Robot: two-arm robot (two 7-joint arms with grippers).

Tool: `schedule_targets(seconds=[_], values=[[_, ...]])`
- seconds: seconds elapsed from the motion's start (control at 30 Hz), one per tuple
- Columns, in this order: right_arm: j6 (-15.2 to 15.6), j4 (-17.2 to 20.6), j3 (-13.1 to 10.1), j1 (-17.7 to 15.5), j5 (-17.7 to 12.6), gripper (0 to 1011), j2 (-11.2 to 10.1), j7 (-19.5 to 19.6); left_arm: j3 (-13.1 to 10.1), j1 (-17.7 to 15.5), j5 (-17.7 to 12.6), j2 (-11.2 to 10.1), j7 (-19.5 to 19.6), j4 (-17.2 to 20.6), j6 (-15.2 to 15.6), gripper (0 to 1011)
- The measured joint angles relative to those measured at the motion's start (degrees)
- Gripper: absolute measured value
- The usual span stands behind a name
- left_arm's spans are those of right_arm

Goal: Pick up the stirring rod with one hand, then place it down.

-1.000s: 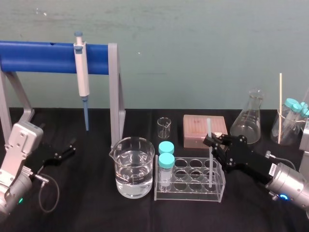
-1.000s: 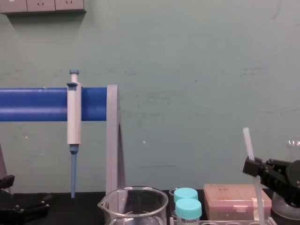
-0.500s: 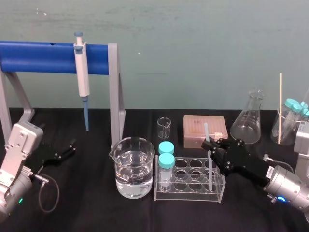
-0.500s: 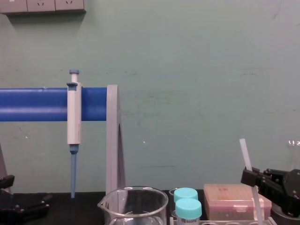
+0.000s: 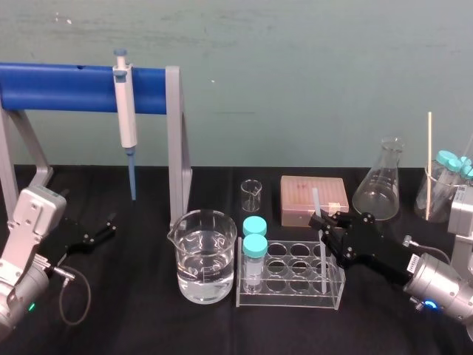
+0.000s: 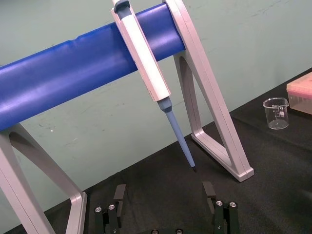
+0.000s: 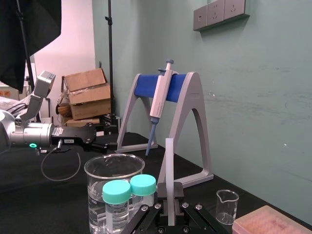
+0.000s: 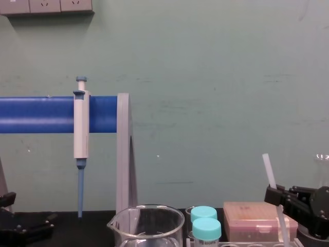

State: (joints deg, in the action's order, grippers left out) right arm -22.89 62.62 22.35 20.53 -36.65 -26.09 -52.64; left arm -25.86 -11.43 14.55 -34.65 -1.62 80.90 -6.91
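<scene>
Stirring rod [image 5: 316, 200], long, thin, translucent white: near upright, lower end down in a right-column well of the clear plastic tube rack [image 5: 288, 297], top poking above the black, blocky right gripper [image 5: 319, 220]. Pinched between that gripper's fingers, arm reaching in from 4 o'clock. Rack at 3 o'clock of the water-filled glass beaker [image 5: 207, 255], two teal-capped vials [image 5: 254, 238] in its left column. Left gripper [image 5: 103, 229] idle at 9 o'clock of the beaker, fingers spread, below the white, blue-tipped pipette [image 5: 127, 111] hanging on the blue bar stand [image 5: 66, 87].
</scene>
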Motion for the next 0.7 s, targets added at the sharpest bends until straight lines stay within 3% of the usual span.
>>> schedule_targets(seconds=[0.23,0.27,0.33,0.4,0.7], values=[[0.0,0.0,-0.03,0.0,-0.14,214,0.0,-0.12,0.0,0.0,0.0,0.0,0.0,0.0,0.0,1000],[0.0,0.0,-0.03,0.0,-0.16,282,0.0,-0.14,0.0,0.0,0.0,0.0,0.0,0.0,0.0,1000],[0.0,0.0,-0.03,0.0,-0.17,300,0.0,-0.17,0.0,0.0,0.0,0.0,0.0,0.0,0.0,1000],[0.01,0.0,-0.03,0.0,-0.19,403,0.0,-0.2,0.0,0.0,0.0,0.0,0.0,0.0,0.0,1000],[0.02,0.0,-0.03,0.0,-0.23,665,0.0,-0.29,0.0,0.0,0.0,0.0,0.0,0.0,0.0,1000]])
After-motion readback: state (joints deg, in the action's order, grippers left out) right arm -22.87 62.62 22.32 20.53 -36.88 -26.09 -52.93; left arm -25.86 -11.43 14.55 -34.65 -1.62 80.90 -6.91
